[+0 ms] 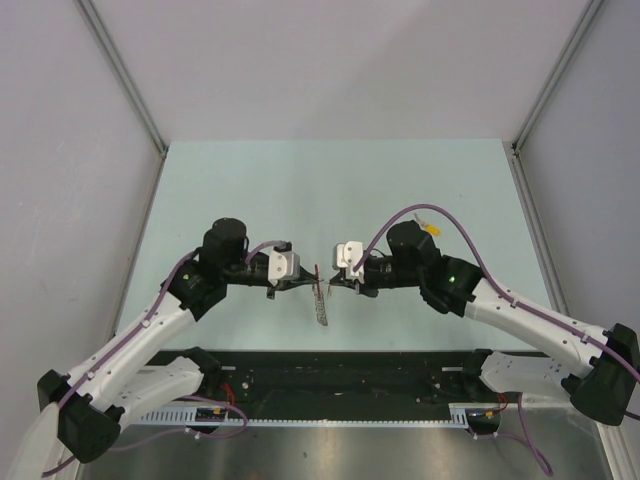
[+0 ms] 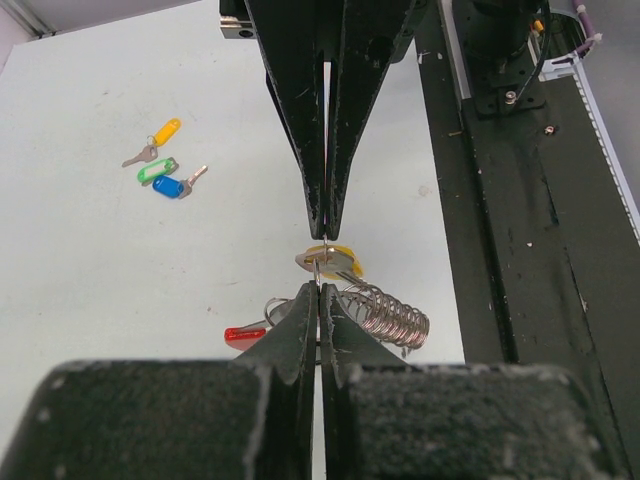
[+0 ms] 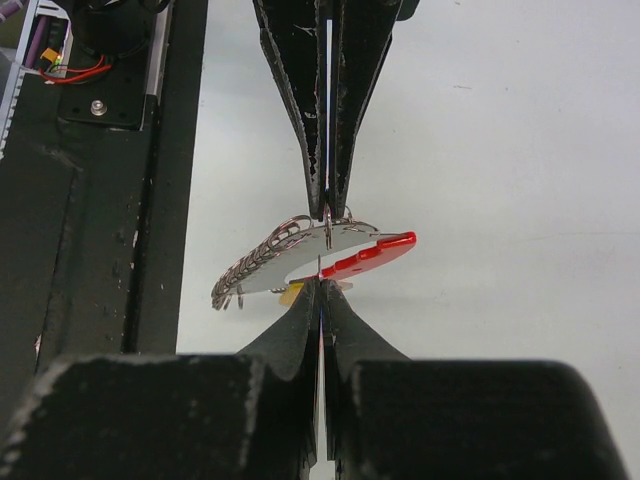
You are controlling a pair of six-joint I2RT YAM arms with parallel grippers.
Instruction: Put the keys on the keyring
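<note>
The left jaws are pinched shut on the keyring (image 1: 319, 295), held over the near middle of the desk (image 1: 300, 190), its red piece (image 2: 245, 335) and coiled chain (image 2: 390, 315) trailing. The right jaws meet them tip to tip, clamped on a yellow-headed key's own small ring. Three loose keys (image 2: 160, 165) lie close together.

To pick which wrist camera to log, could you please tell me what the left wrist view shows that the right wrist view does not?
Only left wrist: three loose keys on the table, heads yellow, green, blue. Only right wrist: red wires by the rail. Both: the keyring between the shut left gripper and right gripper, tip to tip.
</note>
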